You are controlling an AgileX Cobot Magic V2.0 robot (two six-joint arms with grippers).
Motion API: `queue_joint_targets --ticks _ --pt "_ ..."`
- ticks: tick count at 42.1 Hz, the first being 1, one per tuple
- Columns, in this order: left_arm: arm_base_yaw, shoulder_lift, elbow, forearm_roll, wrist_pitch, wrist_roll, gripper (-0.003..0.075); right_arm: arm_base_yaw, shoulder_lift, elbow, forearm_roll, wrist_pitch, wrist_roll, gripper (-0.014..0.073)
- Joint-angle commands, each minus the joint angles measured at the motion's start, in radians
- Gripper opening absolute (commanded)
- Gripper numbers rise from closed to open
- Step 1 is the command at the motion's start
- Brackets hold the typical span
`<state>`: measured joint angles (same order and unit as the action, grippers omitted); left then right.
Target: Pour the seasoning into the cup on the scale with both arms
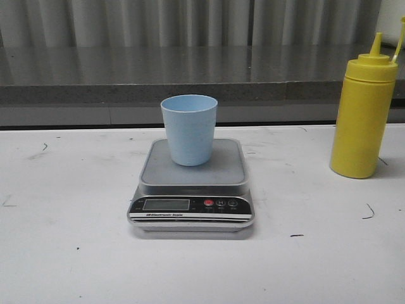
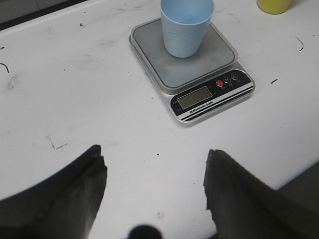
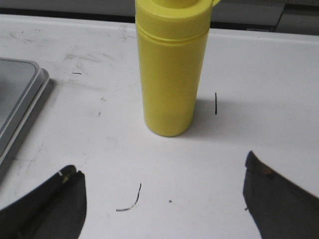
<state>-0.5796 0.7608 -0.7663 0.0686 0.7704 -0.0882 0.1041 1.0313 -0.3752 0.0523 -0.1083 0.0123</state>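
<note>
The pale blue cup (image 1: pixel 188 129) stands upright on the silver platform of the scale (image 1: pixel 192 183) at the table's middle; both also show in the left wrist view, the cup (image 2: pixel 185 27) on the scale (image 2: pixel 192 64). The yellow seasoning bottle (image 1: pixel 363 117) stands upright at the right, capped. In the right wrist view the bottle (image 3: pixel 171 69) stands ahead of my open, empty right gripper (image 3: pixel 160 172). My left gripper (image 2: pixel 155 152) is open and empty over bare table, short of the scale. Neither gripper shows in the front view.
The white table (image 1: pixel 69 209) has small dark scuff marks. A grey ledge (image 1: pixel 126 76) and corrugated wall run along the back. The scale's edge (image 3: pixel 20 99) lies beside the bottle in the right wrist view.
</note>
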Motion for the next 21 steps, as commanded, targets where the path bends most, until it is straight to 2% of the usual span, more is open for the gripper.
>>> queue_joint_targets --ticks 1,10,21 --pt "-0.004 -0.002 -0.026 0.004 -0.07 -0.001 0.0427 0.002 0.063 0.013 0.005 -0.274 0.003 0.0654" --pt "-0.004 -0.002 -0.026 0.004 -0.07 -0.001 0.0427 0.002 0.271 0.022 0.005 -0.506 0.004 0.0654" --pt "-0.004 -0.002 -0.026 0.004 -0.07 -0.001 0.0427 0.002 0.55 0.02 0.004 -0.881 0.004 0.0654"
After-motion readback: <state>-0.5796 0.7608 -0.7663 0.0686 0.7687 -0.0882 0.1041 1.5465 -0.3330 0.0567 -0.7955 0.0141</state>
